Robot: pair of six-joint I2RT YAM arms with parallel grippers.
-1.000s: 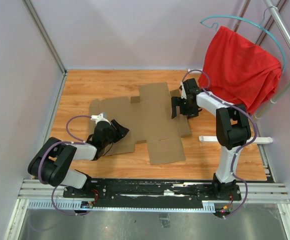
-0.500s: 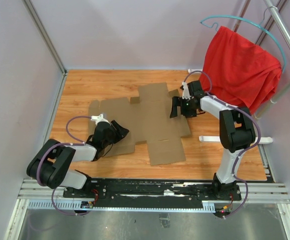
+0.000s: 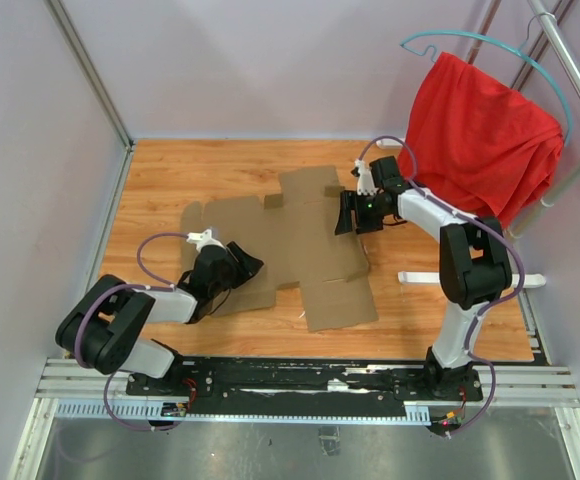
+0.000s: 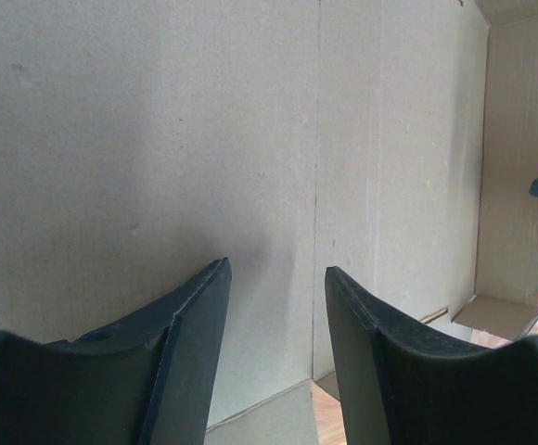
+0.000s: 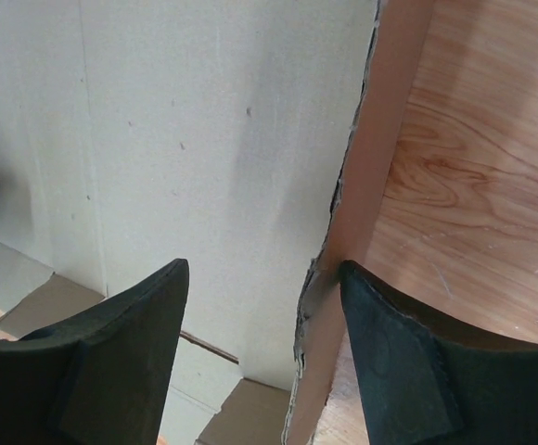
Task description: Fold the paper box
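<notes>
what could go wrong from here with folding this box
The fingers of the right gripper straddle the raised side flap but stand apart, so it may slip free. That flap's edge looks ragged; a hard pull might tear it. The left gripper is open over the paper box, not clamping, so the sheet may slide on the wooden table.
</notes>
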